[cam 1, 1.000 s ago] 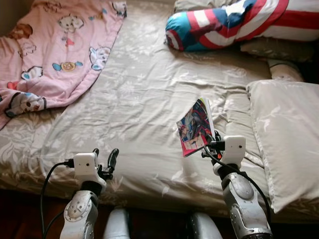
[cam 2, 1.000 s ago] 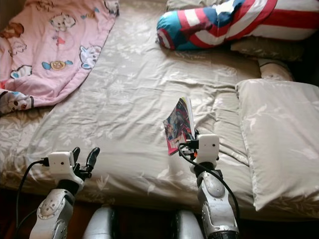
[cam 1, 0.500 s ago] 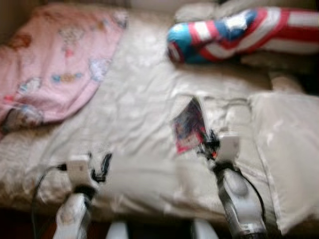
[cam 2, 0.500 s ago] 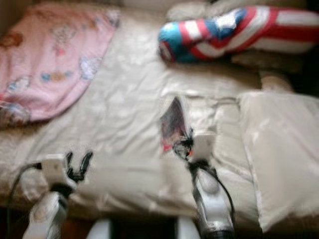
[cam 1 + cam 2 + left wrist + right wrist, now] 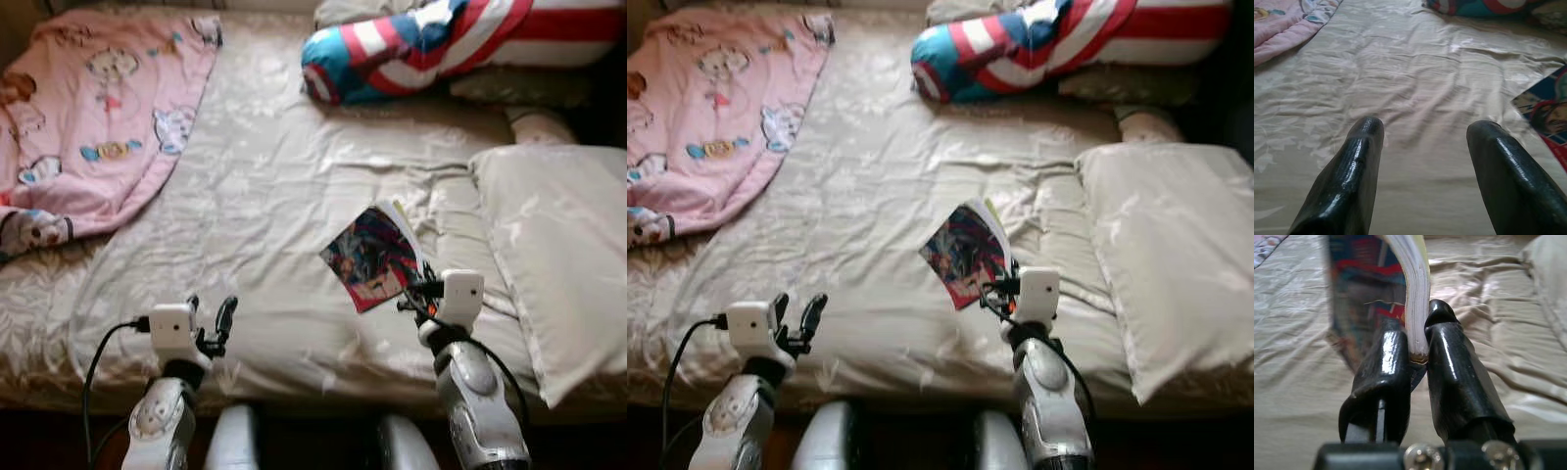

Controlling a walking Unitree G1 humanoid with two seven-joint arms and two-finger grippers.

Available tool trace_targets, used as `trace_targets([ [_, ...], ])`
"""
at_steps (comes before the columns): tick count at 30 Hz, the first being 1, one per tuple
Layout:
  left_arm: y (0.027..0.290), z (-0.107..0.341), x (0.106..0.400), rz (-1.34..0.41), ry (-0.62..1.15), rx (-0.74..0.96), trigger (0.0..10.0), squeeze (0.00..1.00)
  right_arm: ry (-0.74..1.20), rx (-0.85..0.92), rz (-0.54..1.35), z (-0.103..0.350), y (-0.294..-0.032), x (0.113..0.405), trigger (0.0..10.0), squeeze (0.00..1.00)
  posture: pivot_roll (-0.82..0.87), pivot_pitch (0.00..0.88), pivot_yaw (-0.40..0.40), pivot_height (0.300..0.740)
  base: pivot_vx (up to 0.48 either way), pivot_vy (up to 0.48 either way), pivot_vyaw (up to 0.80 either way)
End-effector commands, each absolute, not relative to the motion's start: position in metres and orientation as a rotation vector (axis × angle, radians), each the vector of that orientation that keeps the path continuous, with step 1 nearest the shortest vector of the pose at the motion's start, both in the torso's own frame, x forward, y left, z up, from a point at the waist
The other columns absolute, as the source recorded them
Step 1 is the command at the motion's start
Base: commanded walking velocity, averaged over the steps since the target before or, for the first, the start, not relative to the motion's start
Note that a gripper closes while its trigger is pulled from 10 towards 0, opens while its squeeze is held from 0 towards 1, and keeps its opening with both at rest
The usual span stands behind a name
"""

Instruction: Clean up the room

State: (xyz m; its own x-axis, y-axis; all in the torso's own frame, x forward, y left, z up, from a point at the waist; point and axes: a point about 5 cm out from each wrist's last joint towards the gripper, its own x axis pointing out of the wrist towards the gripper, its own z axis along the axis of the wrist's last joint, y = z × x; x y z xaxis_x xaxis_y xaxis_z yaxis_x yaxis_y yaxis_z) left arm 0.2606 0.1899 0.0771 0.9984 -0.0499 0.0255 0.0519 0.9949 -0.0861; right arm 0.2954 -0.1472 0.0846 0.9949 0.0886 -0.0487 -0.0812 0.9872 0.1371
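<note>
Colourful thin comic book (image 5: 370, 258) is pinched at its lower edge between the right gripper (image 5: 1418, 345) fingers (image 5: 1382, 367), rising just above them over the beige floral-patterned bed sheet (image 5: 265, 196). To its left, the left gripper (image 5: 209, 315) fingers (image 5: 1354, 161) are spread apart, holding nothing, just above the sheet near the bed's edge.

The pink blanket (image 5: 93, 117) runs off the left edge of the frame, and the striped cushion (image 5: 431, 44) is cut by the top and right edges. In the right wrist view the comic book (image 5: 1376, 298) is blurred — its cover art unreadable — and its top leaves the frame. The beige pillow (image 5: 558, 245) is clipped at the right edge.
</note>
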Motion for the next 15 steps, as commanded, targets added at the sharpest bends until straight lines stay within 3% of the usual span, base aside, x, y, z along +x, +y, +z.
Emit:
trace_targets([
  [1,0.189,0.076,0.26,-0.06,-0.012,-0.081,10.0,0.0,0.025,0.169,0.068,0.091,-0.155,0.295,10.0,0.0,0.06,0.228,-0.067,0.639,0.0,0.0,0.0],
  [9,0.189,0.076,0.259,-0.06,-0.009,-0.076,10.0,0.0,0.047,0.45,0.109,0.094,-0.152,0.299,10.0,0.0,0.07,0.224,-0.063,0.639,0.0,0.0,0.0],
  [15,0.191,0.076,0.259,-0.063,-0.007,-0.07,10.0,0.0,0.027,0.741,0.398,0.111,-0.123,0.292,10.0,0.0,0.07,0.218,-0.056,0.639,0.0,0.0,0.0],
])
